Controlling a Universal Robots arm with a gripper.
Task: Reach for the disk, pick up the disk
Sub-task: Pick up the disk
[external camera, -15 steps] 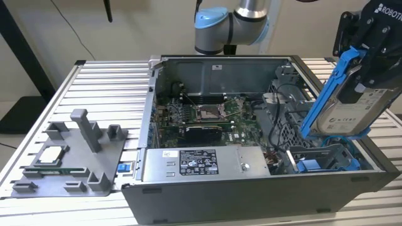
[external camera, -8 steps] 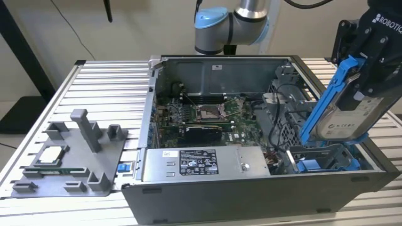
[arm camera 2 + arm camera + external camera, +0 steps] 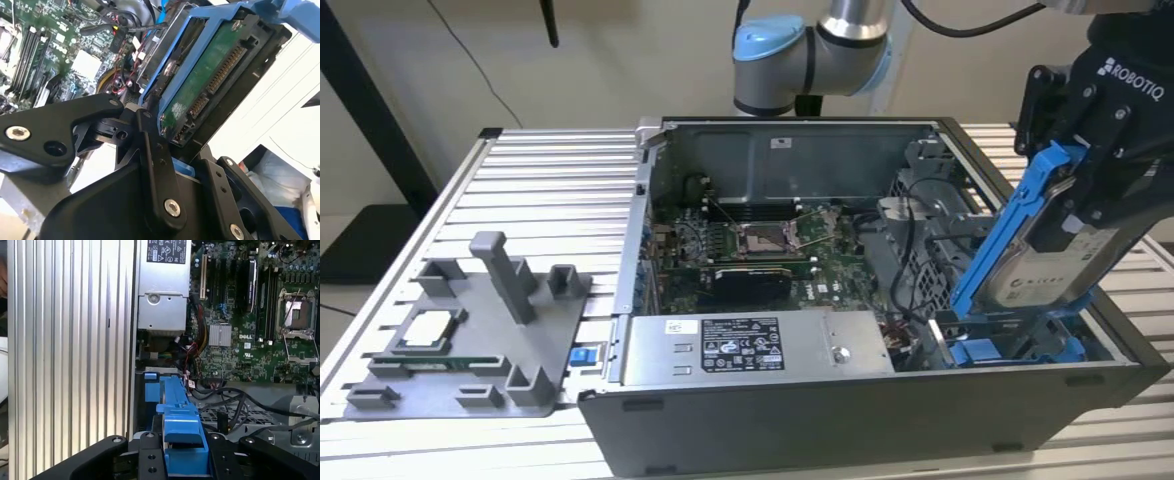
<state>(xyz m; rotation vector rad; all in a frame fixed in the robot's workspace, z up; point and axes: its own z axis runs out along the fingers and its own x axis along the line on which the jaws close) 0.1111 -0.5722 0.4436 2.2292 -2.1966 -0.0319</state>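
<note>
In the exterior view, the disk (image 3: pixel 1041 272), silver-grey with a white label and clipped in a blue frame (image 3: pixel 1003 235), hangs tilted and nearly on edge above the right end of the open computer case. My gripper (image 3: pixel 1070 210) is shut on it from above. In the second wrist view the disk's green circuit side (image 3: pixel 210 85) lies between black fingers (image 3: pixel 156 165). The first wrist view looks down the blue frame's edge (image 3: pixel 180 425), which runs out from the gripper (image 3: pixel 185 457).
The open case (image 3: pixel 854 410) holds a motherboard (image 3: pixel 747 250), a silver power supply box (image 3: pixel 747 345), cables and a blue drive bay (image 3: pixel 1014 350) under the disk. A grey fixture (image 3: pixel 467 340) with a small chip (image 3: pixel 430 328) lies on the slatted table (image 3: pixel 547 190) at the exterior view's left.
</note>
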